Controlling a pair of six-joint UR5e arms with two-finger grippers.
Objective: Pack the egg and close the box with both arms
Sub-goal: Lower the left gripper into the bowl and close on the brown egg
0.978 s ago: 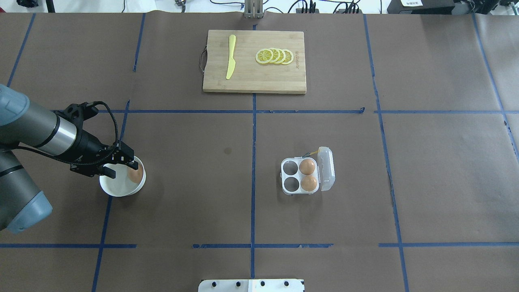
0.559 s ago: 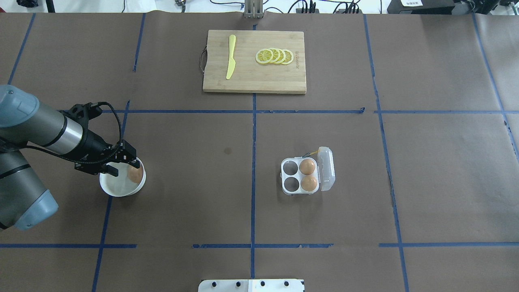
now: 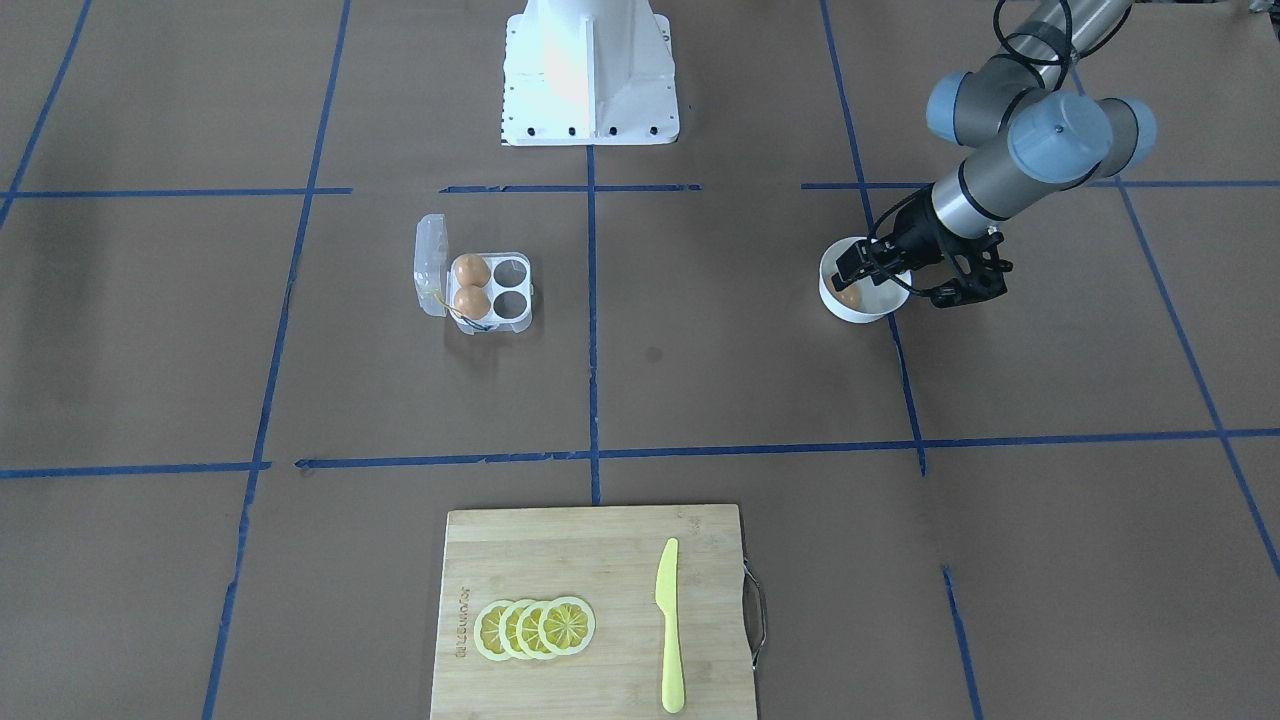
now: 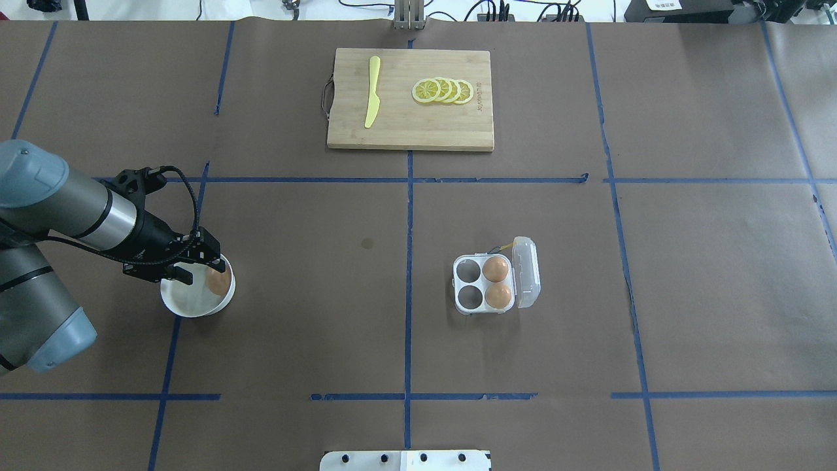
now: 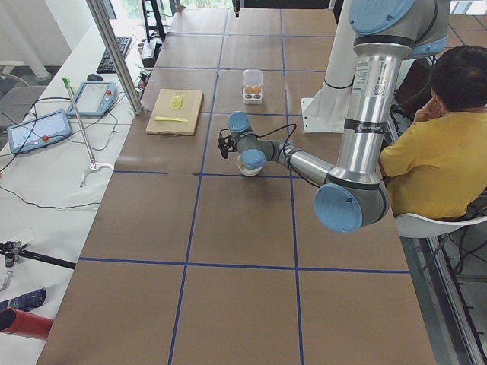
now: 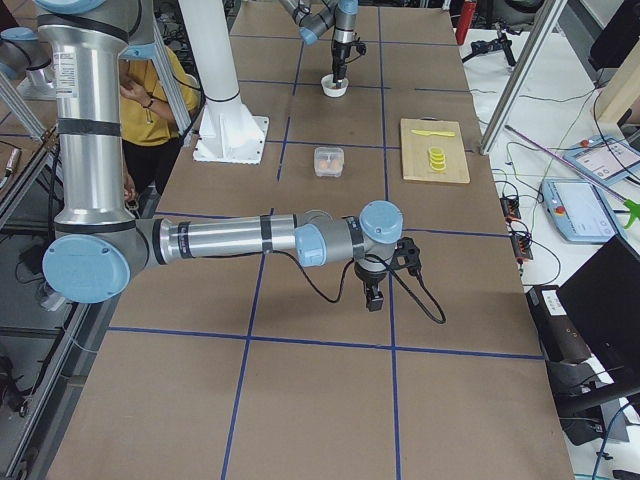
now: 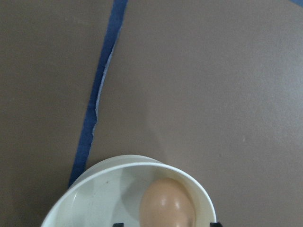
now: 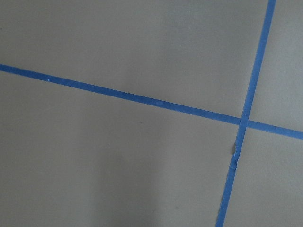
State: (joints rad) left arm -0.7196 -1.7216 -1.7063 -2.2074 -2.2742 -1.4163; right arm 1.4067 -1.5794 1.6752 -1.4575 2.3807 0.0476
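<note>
One orange-brown egg (image 4: 218, 282) lies in a round white bowl (image 4: 188, 299) at the table's left. My left gripper (image 4: 200, 271) is open just above the bowl, its fingers on either side of the egg. In the left wrist view the egg (image 7: 166, 204) sits against the bowl's rim (image 7: 118, 163). The clear egg carton (image 4: 468, 284) stands open right of centre, lid (image 4: 527, 272) folded out, with two eggs (image 4: 496, 268) in its right cups and two left cups empty. My right gripper (image 6: 374, 298) shows only in the exterior left and right views; I cannot tell whether it is open.
A wooden cutting board (image 4: 399, 134) at the far middle carries a yellow knife (image 4: 372, 91) and lemon slices (image 4: 443, 91). Blue tape lines cross the brown table. The white pedestal base (image 3: 588, 70) stands on the robot's side.
The left arm has shifted slightly, and its open gripper has edged a little closer over the egg in the bowl. The carton and its eggs have not moved.
</note>
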